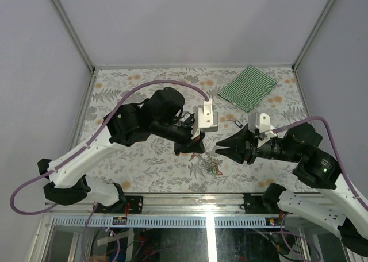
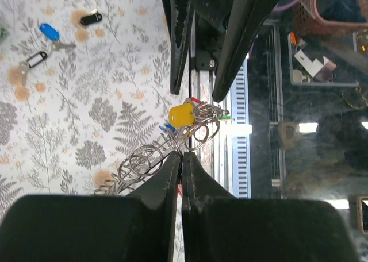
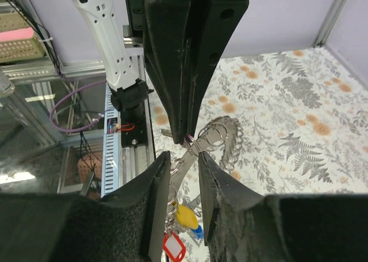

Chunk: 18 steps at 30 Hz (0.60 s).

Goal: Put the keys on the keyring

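Note:
The keyring (image 2: 135, 165), a grey coil of metal loops, hangs from my left gripper (image 2: 183, 157), which is shut on one of its small rings. Keys with a yellow tag (image 2: 181, 114), a blue tag and a red tag (image 3: 174, 249) dangle from it. In the top view the bunch (image 1: 213, 167) hangs between the left gripper (image 1: 198, 141) and the right gripper (image 1: 218, 150). My right gripper (image 3: 184, 165) is open, its fingers still short of the bunch, with nothing between them. Loose keys lie on the table: blue tag (image 2: 49, 31), black tag (image 2: 91, 18), clear tag (image 2: 34, 60).
A green-striped cloth (image 1: 248, 87) lies at the back right of the flowered table (image 1: 144, 164). Small loose keys (image 1: 237, 123) lie in front of the cloth. Both grippers work high above the middle of the table.

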Each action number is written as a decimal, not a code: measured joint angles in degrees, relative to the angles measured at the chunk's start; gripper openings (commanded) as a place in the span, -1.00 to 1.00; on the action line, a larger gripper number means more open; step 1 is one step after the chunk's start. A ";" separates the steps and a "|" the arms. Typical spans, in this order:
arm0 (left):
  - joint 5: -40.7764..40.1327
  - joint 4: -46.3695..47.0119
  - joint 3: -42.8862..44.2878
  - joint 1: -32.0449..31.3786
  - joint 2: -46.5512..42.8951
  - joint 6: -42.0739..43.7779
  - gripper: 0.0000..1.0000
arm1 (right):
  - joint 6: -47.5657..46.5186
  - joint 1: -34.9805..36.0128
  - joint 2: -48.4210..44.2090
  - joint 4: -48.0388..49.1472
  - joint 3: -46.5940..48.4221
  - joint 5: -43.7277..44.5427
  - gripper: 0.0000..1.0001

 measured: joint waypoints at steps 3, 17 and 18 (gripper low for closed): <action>-1.53 -4.94 2.40 -0.90 1.51 1.11 -1.00 | 0.00 0.00 0.98 -0.28 -0.26 -1.55 -0.32; -3.10 -11.78 6.82 -3.67 3.50 4.28 -1.00 | 3.30 0.02 3.02 8.37 -5.68 -11.76 -0.27; -3.10 -11.82 6.82 -3.76 3.50 4.37 -1.00 | 3.58 0.00 3.32 8.76 -5.79 -12.02 -0.27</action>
